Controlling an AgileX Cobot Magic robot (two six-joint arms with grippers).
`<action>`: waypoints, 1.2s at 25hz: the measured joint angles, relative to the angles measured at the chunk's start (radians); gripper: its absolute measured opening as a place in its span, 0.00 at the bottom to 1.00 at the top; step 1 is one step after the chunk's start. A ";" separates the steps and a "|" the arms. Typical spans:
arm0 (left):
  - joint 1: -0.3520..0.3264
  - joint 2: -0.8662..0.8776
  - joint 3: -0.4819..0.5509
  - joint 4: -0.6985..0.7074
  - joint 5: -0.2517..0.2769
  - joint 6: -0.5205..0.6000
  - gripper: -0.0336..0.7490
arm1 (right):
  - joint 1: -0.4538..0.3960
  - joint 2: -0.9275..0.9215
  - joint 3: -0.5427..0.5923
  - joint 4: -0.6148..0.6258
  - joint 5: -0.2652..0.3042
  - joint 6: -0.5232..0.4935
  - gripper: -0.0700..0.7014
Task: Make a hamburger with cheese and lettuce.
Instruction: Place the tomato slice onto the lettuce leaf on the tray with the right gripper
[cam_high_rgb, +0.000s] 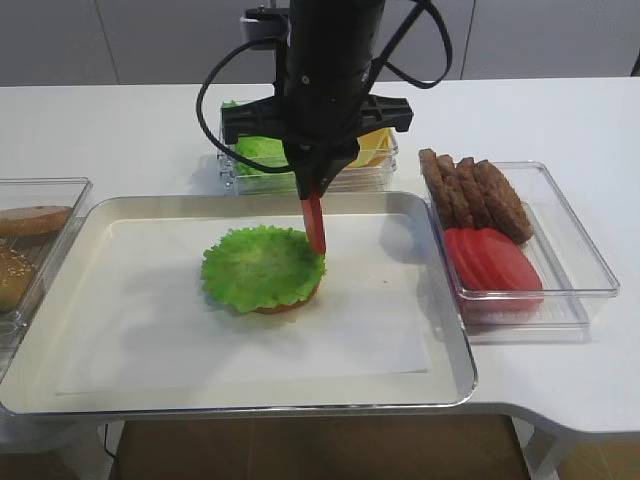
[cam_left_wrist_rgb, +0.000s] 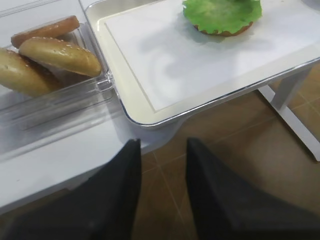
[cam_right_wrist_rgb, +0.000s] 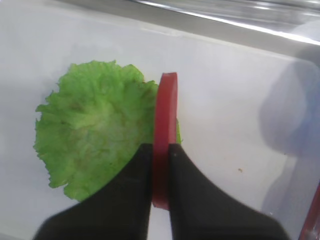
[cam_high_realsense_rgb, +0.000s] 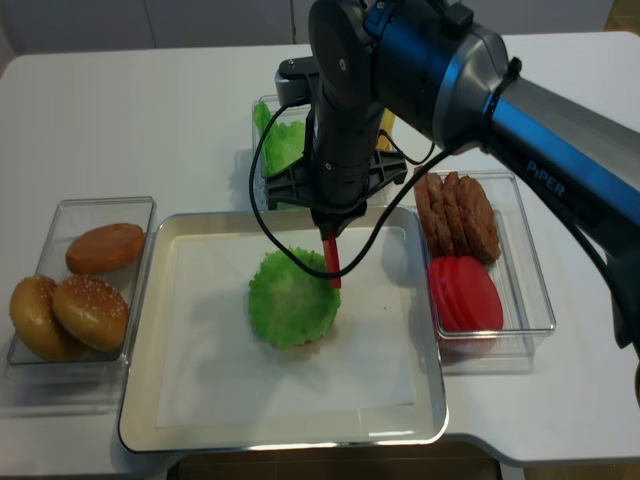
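The hamburger (cam_high_rgb: 262, 268) is a tan bun base under a frilly green lettuce leaf (cam_right_wrist_rgb: 95, 145), lying mid-tray; it also shows in the other high view (cam_high_realsense_rgb: 292, 298) and the left wrist view (cam_left_wrist_rgb: 222, 15). My right gripper (cam_right_wrist_rgb: 160, 150) is shut on a red tomato slice (cam_right_wrist_rgb: 166, 105), held on edge just above the leaf's right rim (cam_high_rgb: 315, 228). The cheese (cam_high_rgb: 375, 145) is a yellow stack in the back container, mostly hidden by the arm. My left gripper (cam_left_wrist_rgb: 162, 145) is open and empty, over the floor past the table's front edge.
The metal tray (cam_high_rgb: 440, 330) holds a white sheet. A clear box at the left holds bun halves (cam_high_realsense_rgb: 80, 300). A clear box at the right holds brown patties (cam_high_rgb: 475, 190) and tomato slices (cam_high_rgb: 495, 262). A bunched pile of green leaves (cam_high_rgb: 260, 150) sits beside the cheese.
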 joint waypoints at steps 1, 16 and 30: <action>0.000 0.000 0.000 0.000 0.000 0.000 0.34 | 0.000 0.000 0.000 0.000 0.000 0.000 0.19; 0.000 0.000 0.000 0.000 0.000 0.000 0.34 | 0.000 0.000 0.000 0.000 0.000 -0.012 0.19; 0.000 0.000 0.000 0.000 0.000 0.000 0.34 | 0.000 0.013 0.000 -0.001 0.000 -0.023 0.19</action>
